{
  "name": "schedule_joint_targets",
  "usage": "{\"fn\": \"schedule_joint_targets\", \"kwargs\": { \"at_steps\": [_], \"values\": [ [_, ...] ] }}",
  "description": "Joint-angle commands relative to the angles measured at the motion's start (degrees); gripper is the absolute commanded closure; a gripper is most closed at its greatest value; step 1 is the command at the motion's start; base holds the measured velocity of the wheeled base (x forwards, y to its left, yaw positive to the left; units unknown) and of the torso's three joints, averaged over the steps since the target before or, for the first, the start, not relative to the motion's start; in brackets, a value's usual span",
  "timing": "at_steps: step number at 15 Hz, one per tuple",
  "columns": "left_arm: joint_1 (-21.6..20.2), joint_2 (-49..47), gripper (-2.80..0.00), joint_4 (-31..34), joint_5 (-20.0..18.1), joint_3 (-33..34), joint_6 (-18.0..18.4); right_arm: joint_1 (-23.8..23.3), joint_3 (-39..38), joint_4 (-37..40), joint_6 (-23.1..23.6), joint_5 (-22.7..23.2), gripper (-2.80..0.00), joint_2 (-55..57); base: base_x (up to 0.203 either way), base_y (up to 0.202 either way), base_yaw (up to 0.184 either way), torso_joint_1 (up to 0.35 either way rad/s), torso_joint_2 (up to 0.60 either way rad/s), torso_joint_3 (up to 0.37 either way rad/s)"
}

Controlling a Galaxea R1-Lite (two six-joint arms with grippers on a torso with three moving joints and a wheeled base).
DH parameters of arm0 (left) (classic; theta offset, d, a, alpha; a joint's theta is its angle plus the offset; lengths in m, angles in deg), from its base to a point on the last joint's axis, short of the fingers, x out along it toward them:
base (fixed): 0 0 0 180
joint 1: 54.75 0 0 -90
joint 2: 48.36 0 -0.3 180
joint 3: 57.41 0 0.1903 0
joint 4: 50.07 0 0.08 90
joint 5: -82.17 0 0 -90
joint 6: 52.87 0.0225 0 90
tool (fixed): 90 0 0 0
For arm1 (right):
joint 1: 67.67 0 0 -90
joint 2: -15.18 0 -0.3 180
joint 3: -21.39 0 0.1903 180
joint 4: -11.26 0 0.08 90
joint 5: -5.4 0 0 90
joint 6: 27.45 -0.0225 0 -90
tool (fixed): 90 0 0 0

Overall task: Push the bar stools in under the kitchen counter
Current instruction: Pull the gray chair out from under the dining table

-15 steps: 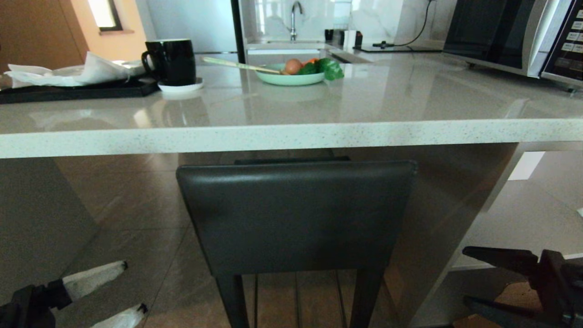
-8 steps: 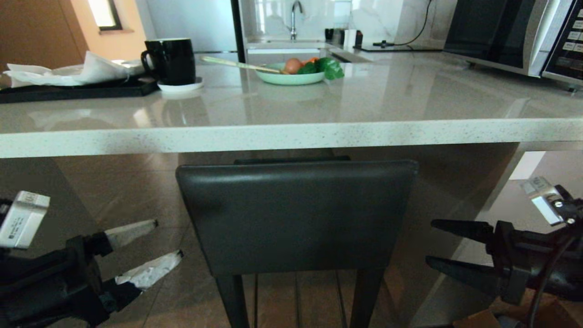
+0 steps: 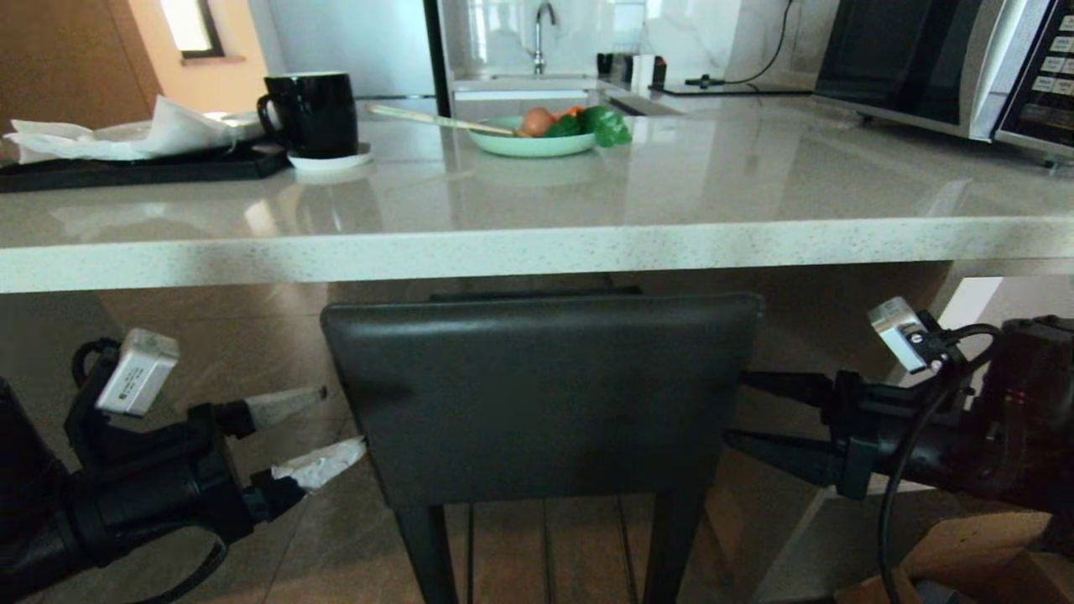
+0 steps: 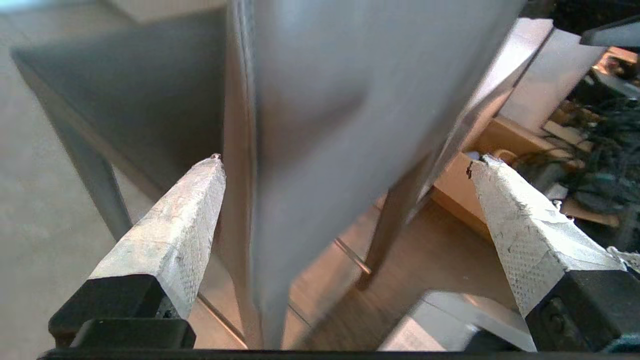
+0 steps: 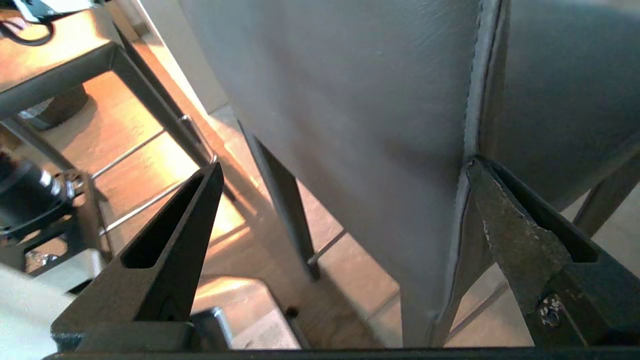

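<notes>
Glossy speckled kitchen counter [image 3: 537, 247] (mug [image 3: 312, 111], microwave [image 3: 948, 63]); tiled floor [image 3: 277, 369].

No legible text, brand, number or sign anywhere. Pale keypad buttons on the silver microwave's dark control panel [image 3: 1045, 71], at two o'clock in the head view, bearing marks too small to read. Small white label on the white box-shaped wrist camera [image 3: 137, 372], at eight o'clock, printed with dark lines, likewise unreadable.

Glossy speckled stone kitchen counter [image 3: 537, 247]; matt leather bar stool [image 3: 541, 394] backrest.
</notes>
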Motion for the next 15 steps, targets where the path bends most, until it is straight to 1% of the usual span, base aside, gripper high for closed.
{"fn": "schedule_joint_targets", "kwargs": {
  "at_steps": [1, 2, 4, 5, 9, 12, 15],
  "values": [
    [0.07, -6.39, -2.80, -5.02, -0.48, -0.78, 0.08, 1.63, 0.73, -5.51, -0.72, 0.22, -2.80, 6.03, 0.000, 0.000, 0.000, 0.000, 0.00, 0.000],
    [0.24, -7.85, -2.80, -6.77, -0.60, -1.03, 0.11, 1.87, 0.84, -7.86, -0.98, 0.35, -2.80, 7.64, 0.000, 0.000, 0.000, 0.000, 0.00, 0.000],
    [0.41, -9.47, -2.80, -7.48, -0.67, -1.37, 0.28, 2.07, 1.15, -12.49, -1.18, 0.60, -2.80, 10.57, 0.000, 0.000, 0.000, 0.000, 0.00, 0.000],
    [0.32, -9.73, -2.80, -7.48, -0.75, -1.49, 0.37, 2.31, 1.29, -13.64, -1.20, 0.63, -2.80, 11.13, 0.000, 0.000, 0.000, 0.000, 0.00, 0.000],
    [-0.02, -10.06, -2.80, -7.48, -0.92, -1.89, 0.37, 2.82, 0.94, -13.64, -1.20, 1.30, -2.80, 10.74, 0.000, 0.000, 0.000, 0.000, 0.00, 0.000],
    [-0.02, -10.43, -2.80, -7.48, -1.18, -2.83, 0.37, 2.91, 0.59, -13.65, -2.34, 5.55, -2.80, 9.37, 0.000, 0.000, 0.000, 0.000, 0.00, 0.000],
    [0.06, -10.43, -2.80, -7.48, -1.27, -3.49, 0.37, 2.92, 2.07, -13.67, -2.52, 5.95, -2.80, 9.75, 0.000, 0.000, 0.000, 0.000, 0.00, 0.000]
  ]
}}
